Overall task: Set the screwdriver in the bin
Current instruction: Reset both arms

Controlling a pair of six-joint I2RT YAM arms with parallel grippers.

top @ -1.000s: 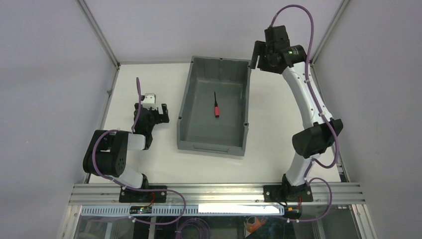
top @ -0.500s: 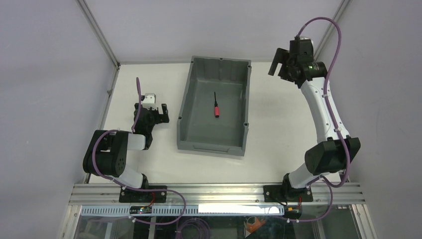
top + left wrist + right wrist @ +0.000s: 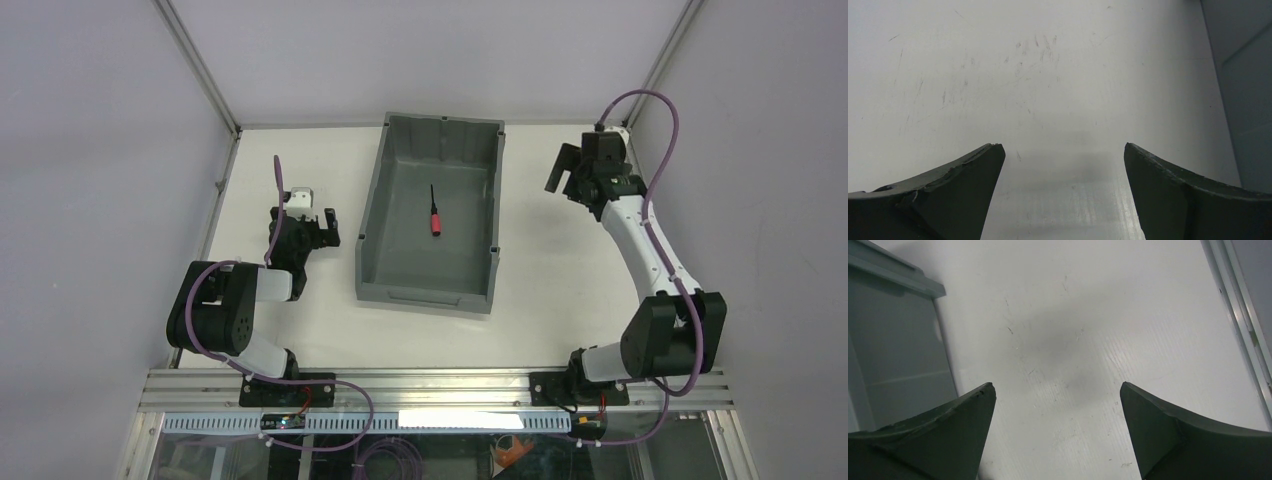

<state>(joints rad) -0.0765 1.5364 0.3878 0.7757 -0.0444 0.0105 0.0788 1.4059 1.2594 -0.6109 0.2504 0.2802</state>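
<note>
The screwdriver [image 3: 435,214], red handle and thin black shaft, lies flat on the floor of the dark grey bin [image 3: 372,210] in the middle of the table. My left gripper [image 3: 308,222] is open and empty over the table left of the bin; its view [image 3: 1062,150] shows bare table. My right gripper [image 3: 562,170] is open and empty over the table right of the bin's far corner. In the right wrist view [image 3: 1057,387] the bin's outer wall [image 3: 893,350] shows at the left.
The enclosure's metal frame rail [image 3: 1240,320] runs along the table's right edge. Grey walls close in the left and right sides. White table surface [image 3: 560,270] lies right of the bin.
My right arm has swung back from the bin's far right corner, moving right and then nearer and lower. The left arm and the screwdriver have not moved.
</note>
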